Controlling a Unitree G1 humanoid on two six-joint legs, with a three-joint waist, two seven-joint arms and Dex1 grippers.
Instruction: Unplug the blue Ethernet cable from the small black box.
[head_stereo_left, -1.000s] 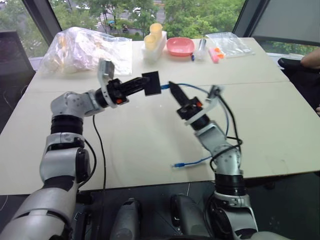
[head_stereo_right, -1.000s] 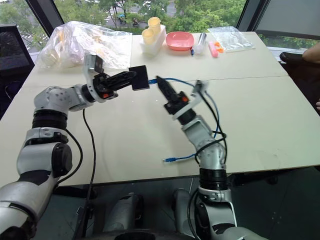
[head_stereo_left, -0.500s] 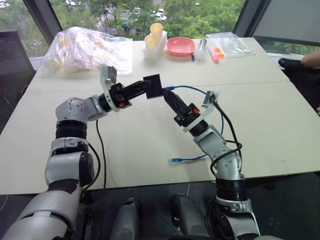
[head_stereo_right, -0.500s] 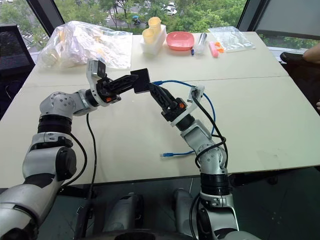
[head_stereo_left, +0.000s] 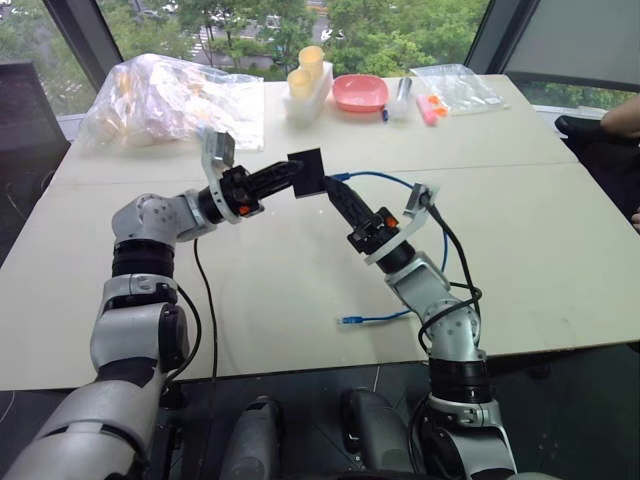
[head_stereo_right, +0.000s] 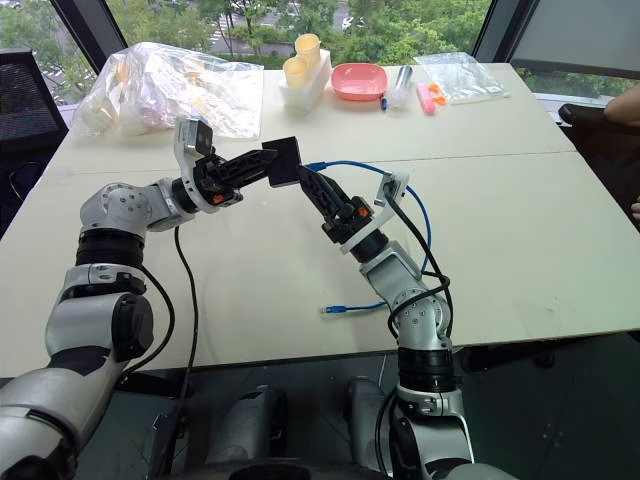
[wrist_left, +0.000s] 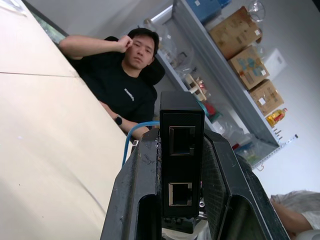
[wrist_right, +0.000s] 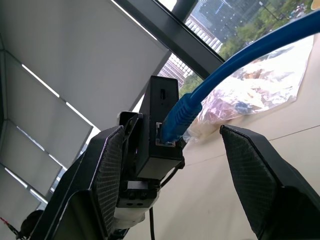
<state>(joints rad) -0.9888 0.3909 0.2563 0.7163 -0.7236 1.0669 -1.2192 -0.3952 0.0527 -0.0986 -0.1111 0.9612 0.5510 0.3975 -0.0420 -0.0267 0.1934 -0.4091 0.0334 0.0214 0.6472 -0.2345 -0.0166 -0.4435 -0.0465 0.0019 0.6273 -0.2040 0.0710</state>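
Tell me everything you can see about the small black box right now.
The small black box is a matte rectangular plastic block, held above the table, clamped between the left claw's fingers. One face shows two empty sockets. On the opposite side the blue cable is plugged into it. The right claw stands open around that plug, not touching.

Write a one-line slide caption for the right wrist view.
Open right gripper brackets the blue Ethernet cable, still plugged into the small black box held by the left gripper.
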